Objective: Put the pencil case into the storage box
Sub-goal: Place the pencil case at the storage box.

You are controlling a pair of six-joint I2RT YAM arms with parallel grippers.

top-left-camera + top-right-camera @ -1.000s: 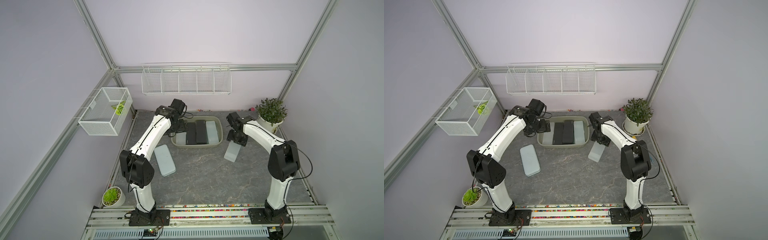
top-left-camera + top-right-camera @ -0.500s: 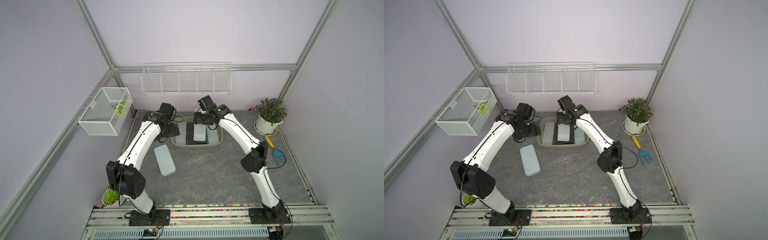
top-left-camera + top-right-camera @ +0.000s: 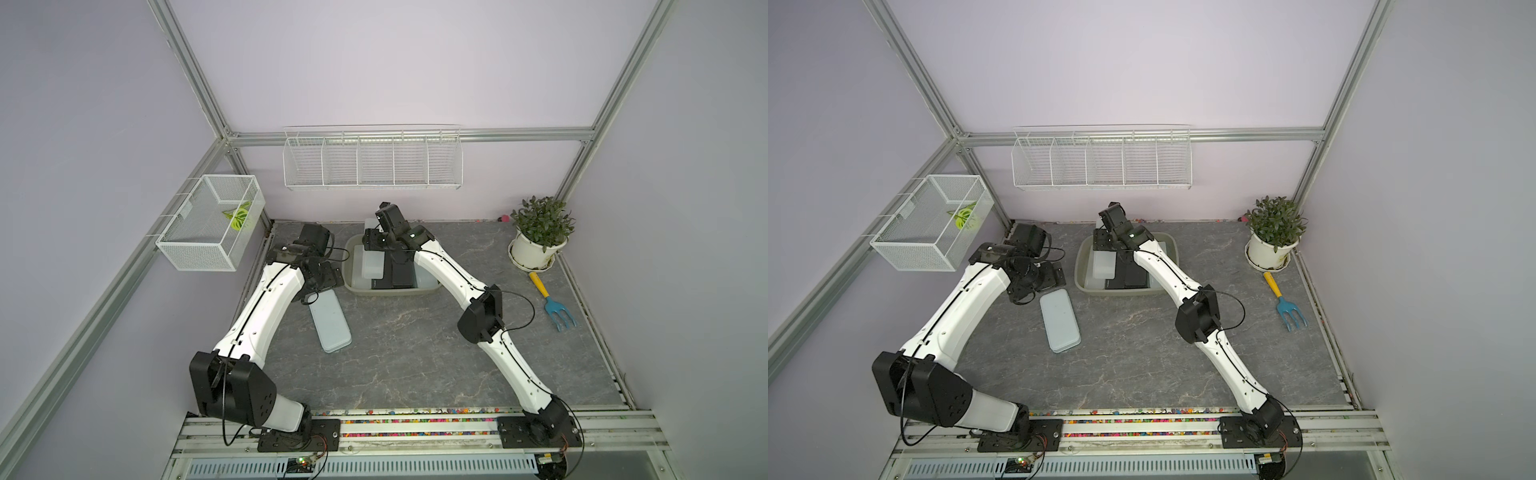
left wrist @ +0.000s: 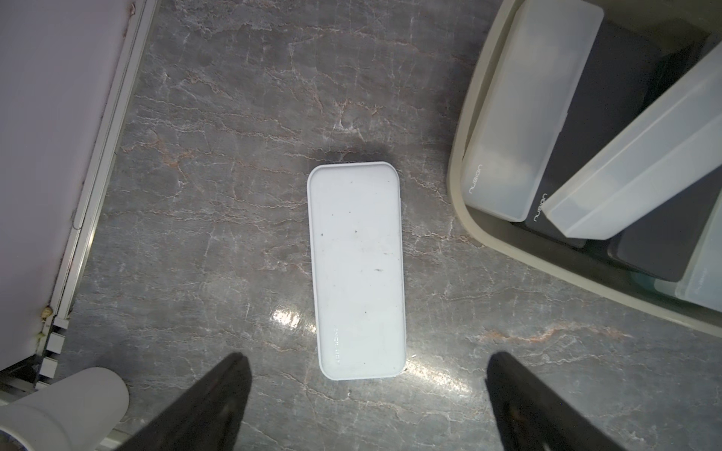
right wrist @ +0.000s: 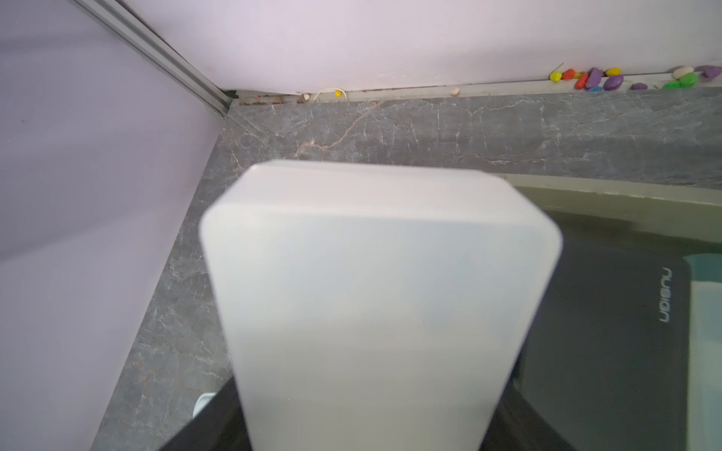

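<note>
Right end effector is seen over the back left part of the storage box, clamped on a frosted pencil case. In the right wrist view the case fills the lower middle of the frame, with dark fingers gripping its near end from both sides. In the left wrist view the same case is seen tilted, raised above what lies in the box. Whether its lower end touches anything cannot be told.

Storage box is placed at the back of the counter, about midway across. Inside it, a second frosted case is laid flat against the left wall, black cases are laid beside it, and a pale one is partly seen at the right wall.

Left end effector is held spread wide, nothing between the fingers. It is positioned just left of the box, above the far end of a white pencil case. That case is laid flat on the counter, outside the box and near its front left corner, in both top views.

A potted plant is noted at the back right corner, a blue hand fork in front of it. A wire basket and a wire rack are hung on the walls
</note>
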